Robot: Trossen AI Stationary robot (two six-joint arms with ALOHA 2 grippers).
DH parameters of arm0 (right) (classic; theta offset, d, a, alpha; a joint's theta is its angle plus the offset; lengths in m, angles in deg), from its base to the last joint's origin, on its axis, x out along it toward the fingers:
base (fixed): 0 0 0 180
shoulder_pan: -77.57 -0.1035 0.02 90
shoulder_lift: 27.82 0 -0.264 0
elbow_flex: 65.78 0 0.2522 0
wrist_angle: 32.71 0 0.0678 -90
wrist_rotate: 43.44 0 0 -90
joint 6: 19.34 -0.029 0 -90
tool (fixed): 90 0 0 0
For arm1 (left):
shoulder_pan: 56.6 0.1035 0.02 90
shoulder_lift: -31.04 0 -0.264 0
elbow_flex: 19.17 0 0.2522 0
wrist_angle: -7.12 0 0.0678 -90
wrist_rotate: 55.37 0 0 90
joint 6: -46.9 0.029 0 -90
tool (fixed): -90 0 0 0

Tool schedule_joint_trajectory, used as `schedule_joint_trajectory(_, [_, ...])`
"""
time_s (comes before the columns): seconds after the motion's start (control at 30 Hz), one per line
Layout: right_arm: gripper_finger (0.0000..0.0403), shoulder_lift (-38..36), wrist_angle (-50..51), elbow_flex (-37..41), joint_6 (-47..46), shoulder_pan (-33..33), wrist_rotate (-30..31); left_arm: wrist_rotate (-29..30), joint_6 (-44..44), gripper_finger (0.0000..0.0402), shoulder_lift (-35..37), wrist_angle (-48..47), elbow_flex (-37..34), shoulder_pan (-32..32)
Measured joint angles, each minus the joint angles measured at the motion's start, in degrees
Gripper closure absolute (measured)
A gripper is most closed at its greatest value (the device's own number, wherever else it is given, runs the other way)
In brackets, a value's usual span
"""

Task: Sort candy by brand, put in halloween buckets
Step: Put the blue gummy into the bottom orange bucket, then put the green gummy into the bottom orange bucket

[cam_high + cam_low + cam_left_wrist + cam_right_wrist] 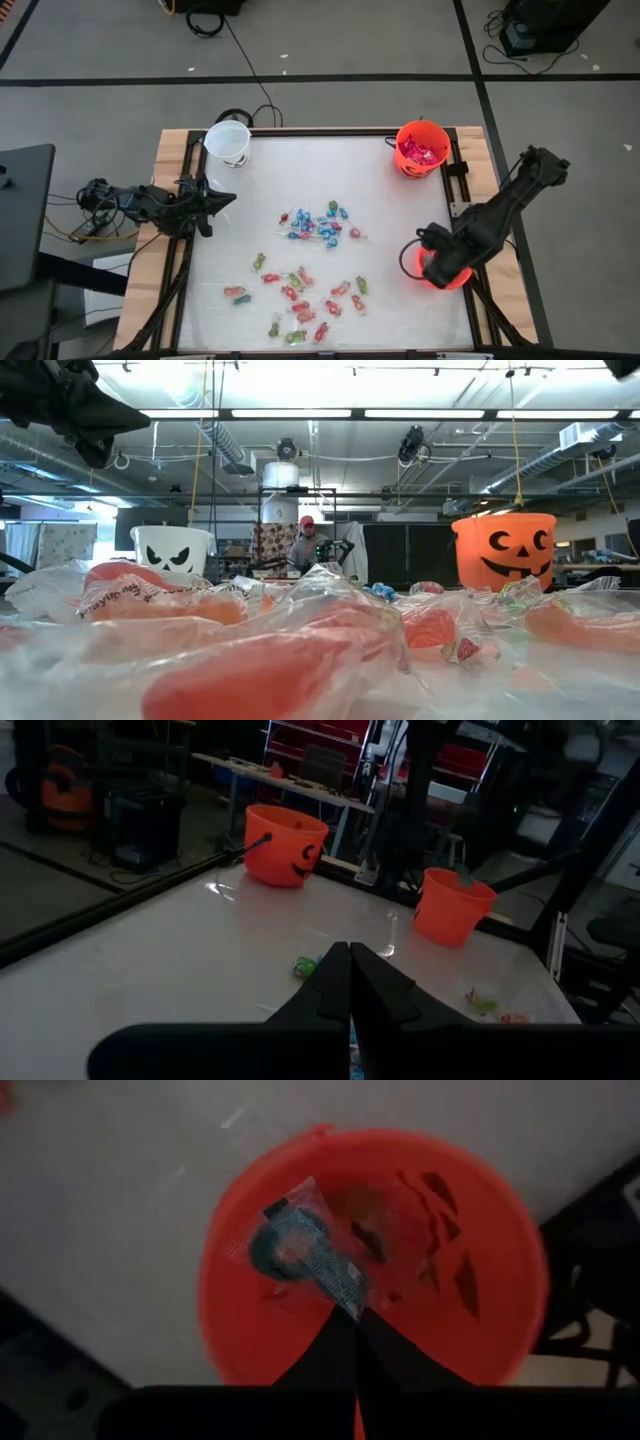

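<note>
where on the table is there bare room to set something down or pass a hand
Bare: the strip between the white bucket and the far orange bucket, and the patch between the candy and the near orange bucket. The left edge by the left hand is also free. Crowded: the middle and near centre. The right hand holds a blue candy over its bucket.

No readable text; lettering on red packet (120, 592) in low view too blurred.
</note>
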Motion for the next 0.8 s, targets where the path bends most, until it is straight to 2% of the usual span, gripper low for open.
schedule_joint_trajectory(0.17, [0.0390,0.0,-6.7,9.1,-4.0,-1.0,-1.7,0.0,0.0,0.0394,0.0,0.0,0.0,0.0])
schedule_joint_trajectory(0.27, [0.0362,-0.6,-12.9,11.0,-4.4,-1.0,-0.1,0.0,-1.0,0.0394,0.0,0.0,0.0,0.0])
schedule_joint_trajectory(0.47, [0.0273,-2.5,-10.4,6.6,-7.8,-0.8,6.4,0.0,-4.1,0.0394,0.0,0.0,0.0,0.0])
schedule_joint_trajectory(0.6, [0.0233,-3.8,-8.8,2.3,-9.2,-0.5,14.9,0.0,-4.2,0.0394,0.0,0.0,0.0,0.0])
schedule_joint_trajectory(0.7, [0.0228,-3.5,-13.5,-0.1,-4.1,0.6,24.6,0.0,-4.1,0.0394,0.0,0.0,0.0,0.0])
schedule_joint_trajectory(0.8, [0.0231,-1.7,-23.3,-0.1,7.5,3.7,26.7,0.0,-4.1,0.0394,0.0,0.0,0.0,0.0])
